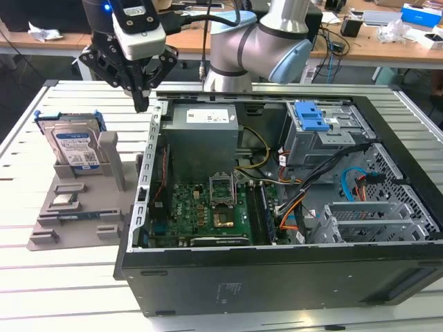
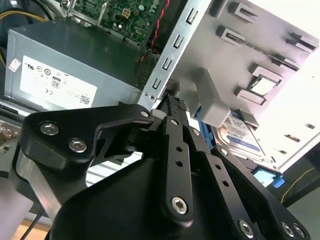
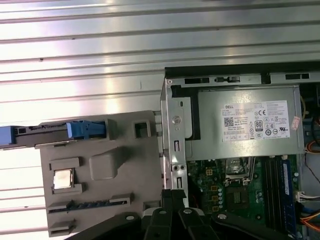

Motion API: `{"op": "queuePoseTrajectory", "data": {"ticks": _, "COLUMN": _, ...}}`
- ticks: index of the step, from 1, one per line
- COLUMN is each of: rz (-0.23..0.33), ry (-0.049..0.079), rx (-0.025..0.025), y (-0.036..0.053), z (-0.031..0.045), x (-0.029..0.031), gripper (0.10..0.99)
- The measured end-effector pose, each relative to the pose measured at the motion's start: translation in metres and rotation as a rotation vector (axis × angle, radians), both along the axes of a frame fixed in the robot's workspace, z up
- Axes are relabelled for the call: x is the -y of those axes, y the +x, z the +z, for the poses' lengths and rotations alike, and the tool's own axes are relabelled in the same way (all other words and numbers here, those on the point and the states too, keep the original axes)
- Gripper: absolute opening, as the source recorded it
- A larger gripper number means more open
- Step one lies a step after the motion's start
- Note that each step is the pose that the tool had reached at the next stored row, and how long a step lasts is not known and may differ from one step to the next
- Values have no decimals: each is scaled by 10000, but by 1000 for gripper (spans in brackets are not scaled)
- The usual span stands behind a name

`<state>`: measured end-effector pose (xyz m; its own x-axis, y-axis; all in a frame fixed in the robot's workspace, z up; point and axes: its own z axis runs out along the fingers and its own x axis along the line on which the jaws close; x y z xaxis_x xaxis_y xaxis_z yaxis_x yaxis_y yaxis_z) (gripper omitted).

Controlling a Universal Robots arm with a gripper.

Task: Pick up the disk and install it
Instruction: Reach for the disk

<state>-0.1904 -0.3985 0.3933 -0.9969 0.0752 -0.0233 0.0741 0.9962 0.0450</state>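
Black gripper (image 1: 142,102) points straight down, pinched together, above the case wall (image 1: 148,162).

Silver arm (image 1: 242,45) with pale-blue joint caps (image 1: 289,63), black screw-studded gripper (image 1: 142,104).

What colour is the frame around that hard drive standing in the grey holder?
Blue. The frame around the hard drive shows best in the exterior view.
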Motion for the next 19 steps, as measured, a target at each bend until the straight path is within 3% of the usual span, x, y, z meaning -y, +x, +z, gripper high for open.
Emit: {"op": "queuePoseTrajectory", "data": {"ticks": 19, "rz": -1, "ry": 0, "rx": 0, "y": -439, "z": 0, "x": 0, "gripper": 106}}
